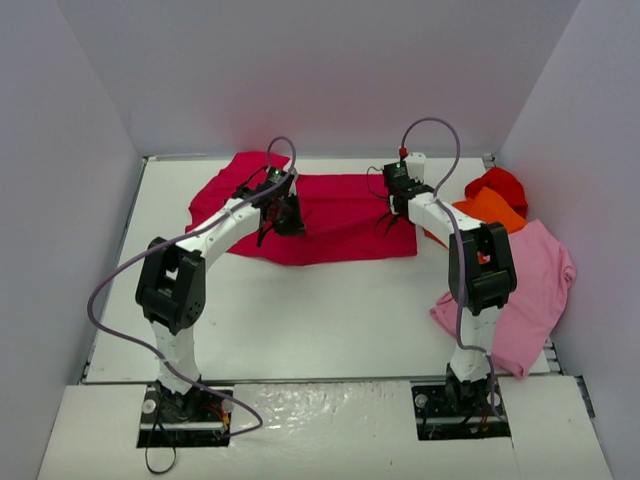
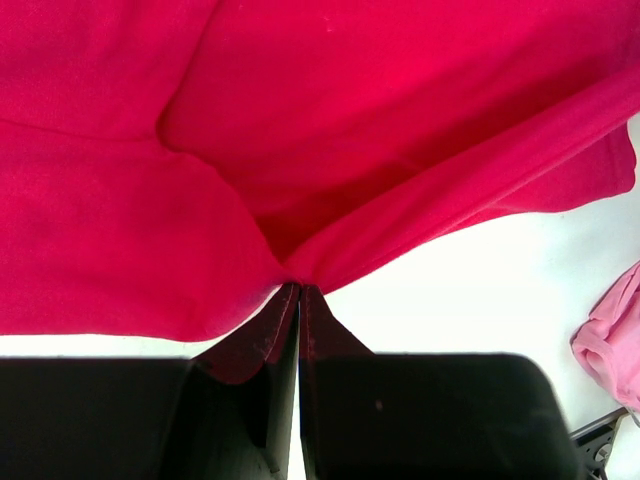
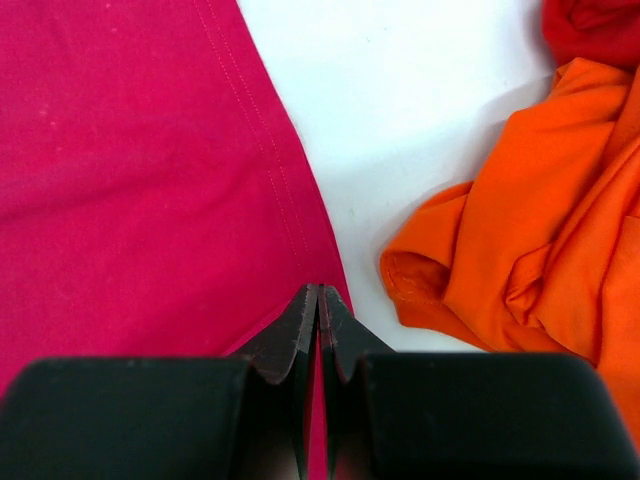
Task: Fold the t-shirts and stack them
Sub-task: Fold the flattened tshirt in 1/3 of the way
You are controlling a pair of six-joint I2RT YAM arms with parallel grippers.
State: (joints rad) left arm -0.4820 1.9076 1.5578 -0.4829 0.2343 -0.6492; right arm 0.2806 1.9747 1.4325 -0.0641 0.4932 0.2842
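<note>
The large crimson-magenta t-shirt [image 1: 330, 215] lies spread across the back middle of the table. My left gripper [image 1: 285, 220] is shut on a pinch of its cloth [image 2: 300, 262], which bunches into folds at the fingertips [image 2: 300, 290]. My right gripper [image 1: 400, 208] is shut on the shirt's hemmed edge [image 3: 300, 250] near its right corner. The orange t-shirt [image 1: 490, 210] lies crumpled just right of that gripper and also shows in the right wrist view [image 3: 530, 220]. The red t-shirt [image 1: 497, 183] sits behind the orange one. The light pink t-shirt [image 1: 525, 290] lies at the right.
White walls enclose the table on three sides. The table's bare white surface [image 1: 300, 310] lies between the crimson shirt and the arm bases. A corner of the pink shirt shows in the left wrist view [image 2: 610, 340].
</note>
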